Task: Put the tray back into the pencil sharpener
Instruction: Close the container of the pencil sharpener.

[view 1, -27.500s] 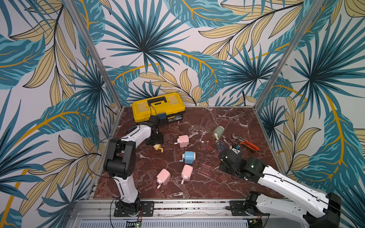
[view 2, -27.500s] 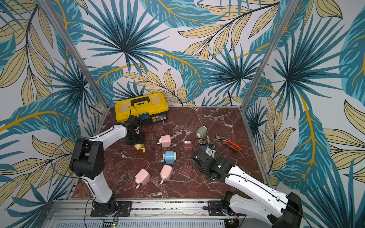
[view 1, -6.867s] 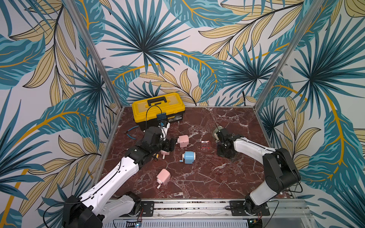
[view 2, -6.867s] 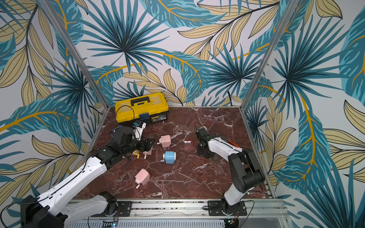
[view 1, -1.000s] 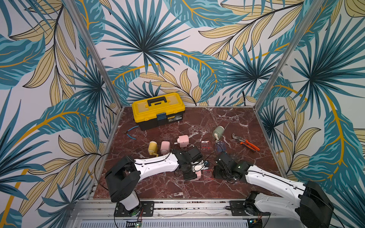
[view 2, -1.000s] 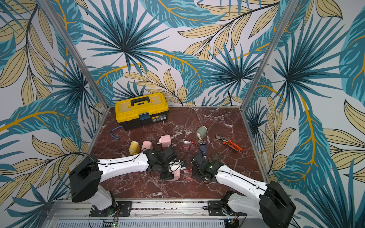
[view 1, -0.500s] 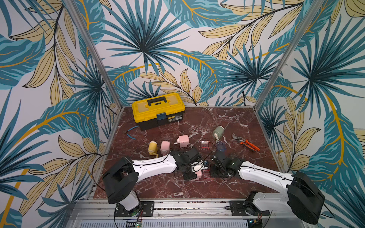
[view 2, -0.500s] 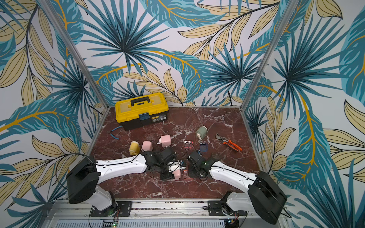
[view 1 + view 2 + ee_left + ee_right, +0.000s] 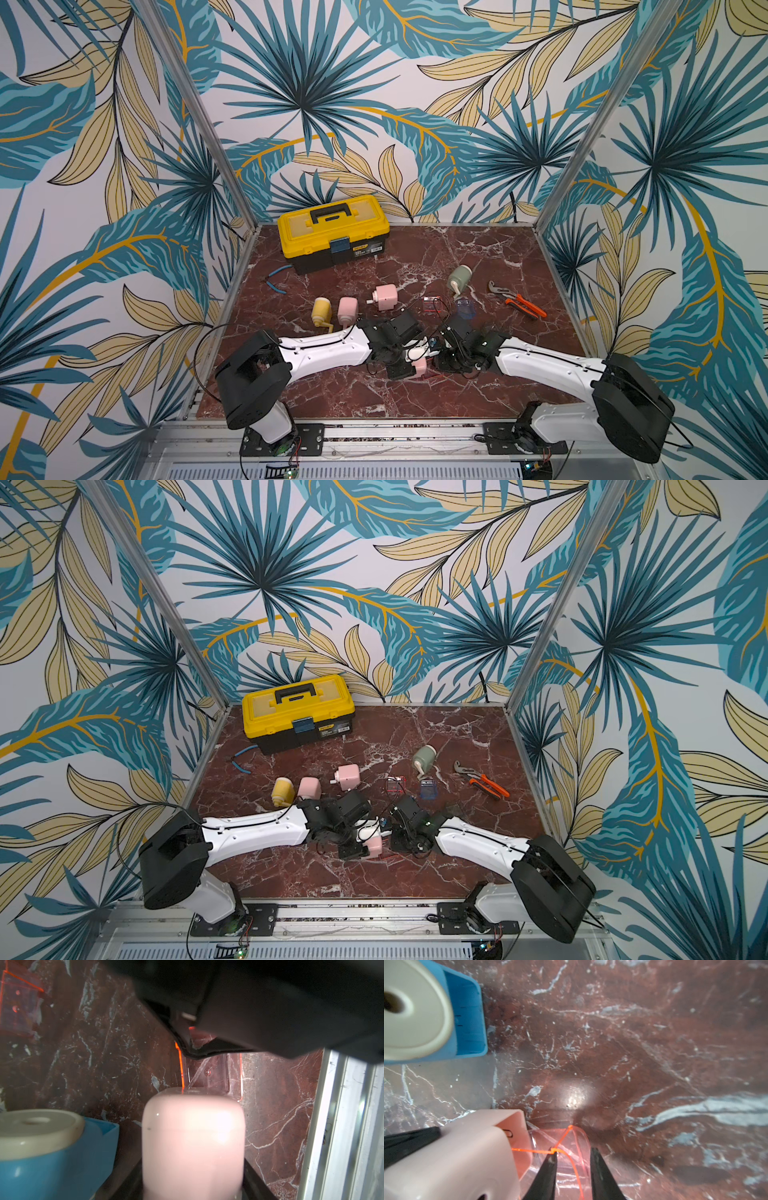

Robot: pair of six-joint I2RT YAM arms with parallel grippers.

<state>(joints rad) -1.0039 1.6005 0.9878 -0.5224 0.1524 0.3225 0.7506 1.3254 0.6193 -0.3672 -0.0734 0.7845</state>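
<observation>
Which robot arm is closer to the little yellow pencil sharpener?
Left. The left arm stretches just in front of the yellow plastic pencil sharpener; the right arm reaches in from the opposite side, well away.

Both arms stretch inward, low over the tabletop [image 9: 332,395], the left arm [image 9: 324,353] from its base at the front left and the right arm [image 9: 540,365] from the front right, their wrists almost meeting near the front middle. The left pincer [image 9: 411,368] is clamped on the pink sharpener [image 9: 193,1136]. The right pincer [image 9: 572,1153] has its fingers a narrow gap apart, astride a wall of the tray [image 9: 212,1072]; whether they pinch it is unclear.
</observation>
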